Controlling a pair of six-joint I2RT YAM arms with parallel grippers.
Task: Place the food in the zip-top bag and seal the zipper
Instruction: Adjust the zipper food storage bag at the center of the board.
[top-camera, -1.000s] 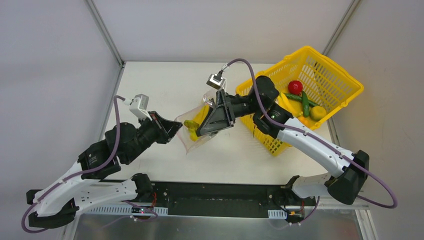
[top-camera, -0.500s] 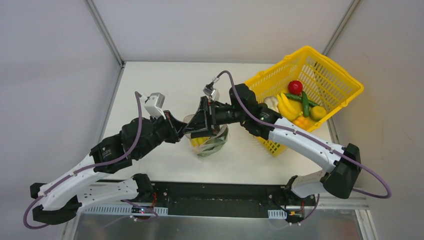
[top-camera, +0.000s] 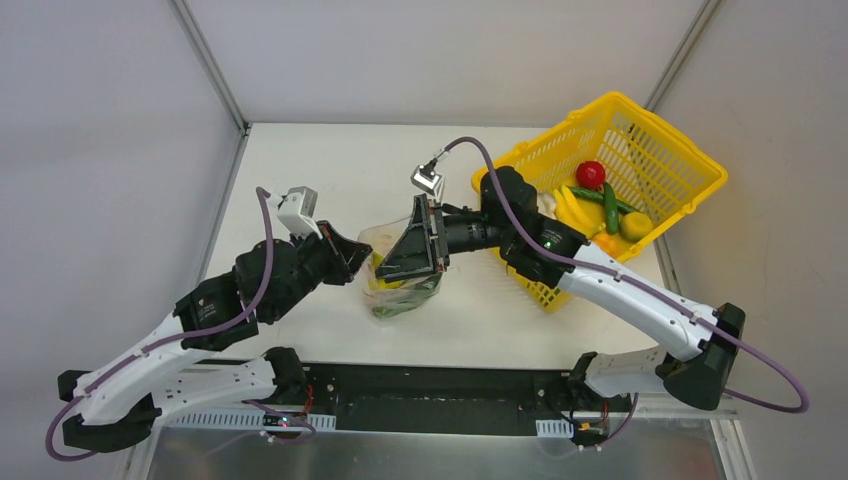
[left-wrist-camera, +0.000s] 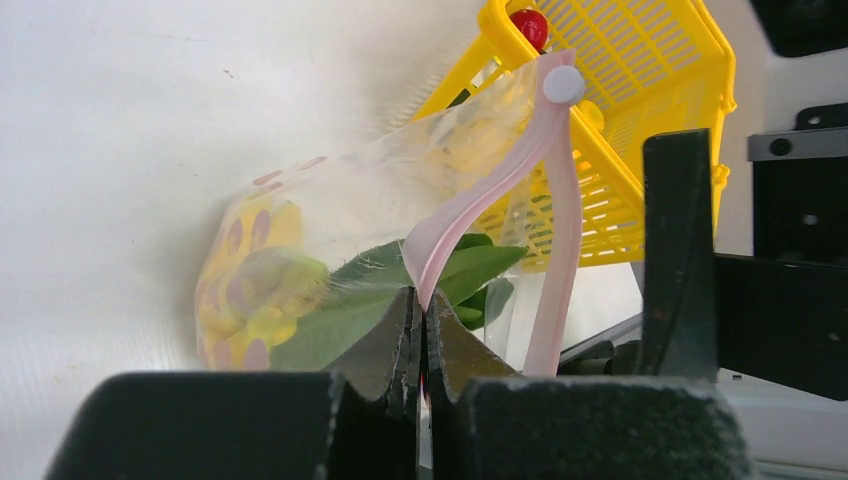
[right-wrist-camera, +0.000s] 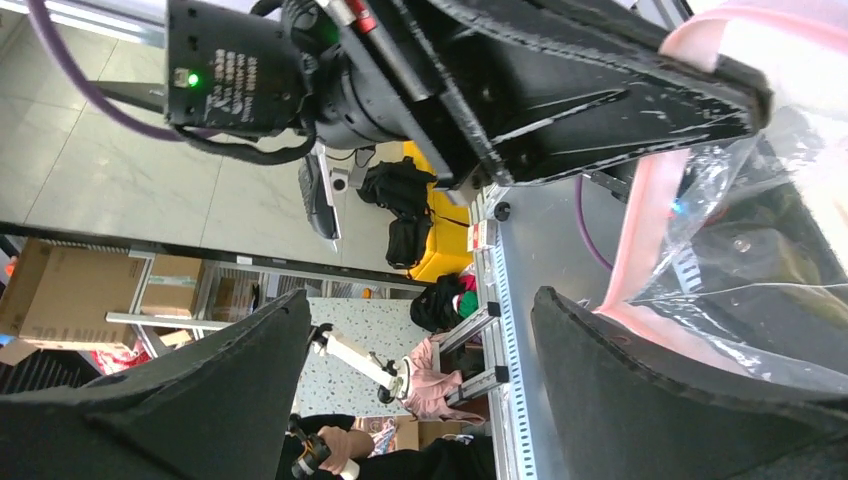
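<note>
so the zip-top bag (top-camera: 405, 292) is seen btw both arms, just left of the yellow basket (top-camera: 680, 170), w/ yellow + green food (left-wrist-camera: 265, 290) packed inside. the zipper (left-wrist-camera: 470, 215) is pinched tight by the left gripper (left-wrist-camera: 420, 325). the right gripper (right-wrist-camera: 420, 310) is spread wide by the bag mouth, nothing held.

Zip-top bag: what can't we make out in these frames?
- Right wrist view: the zip-top bag is cut off by the right edge, beyond the open right hand, and its contents cannot be seen.
- Top view: the bag's mouth and most of the inside are hidden under the right hand.
- Left wrist view: the food is blurred by crinkly plastic, so single items are unclear. The zipper has its lower end hidden behind the left hand.
</note>
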